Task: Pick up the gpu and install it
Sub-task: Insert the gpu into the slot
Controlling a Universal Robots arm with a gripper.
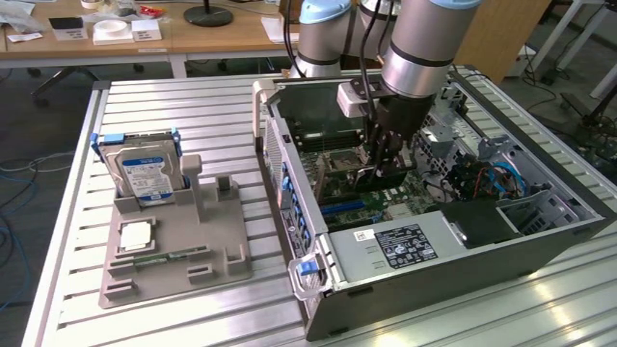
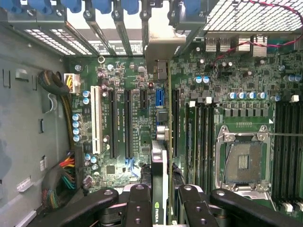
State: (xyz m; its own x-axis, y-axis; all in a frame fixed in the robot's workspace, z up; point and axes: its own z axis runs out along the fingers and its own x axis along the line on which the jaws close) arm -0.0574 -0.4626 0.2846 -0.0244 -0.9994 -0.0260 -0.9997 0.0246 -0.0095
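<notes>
The gpu [image 1: 379, 178] is a dark card held upright inside the open computer case [image 1: 453, 260], low over the green motherboard [image 1: 337, 195]. My gripper [image 1: 383, 165] is shut on it from above. In the wrist view the gpu [image 2: 161, 156] shows edge-on between the black fingers [image 2: 138, 208], running along the expansion slots [image 2: 128, 123]. Its silver end bracket [image 2: 158, 45] reaches the case's rear slot openings. Whether the card's edge sits in a slot I cannot tell.
A grey fixture [image 1: 173, 253] on the slatted table holds a silver hard drive [image 1: 144, 173], a square chip [image 1: 135, 235] and a memory stick [image 1: 159, 256]. Inside the case are a power supply [image 1: 405, 246], blue cables [image 1: 492, 177], the processor socket [image 2: 241, 161] and memory slots [image 2: 201, 142].
</notes>
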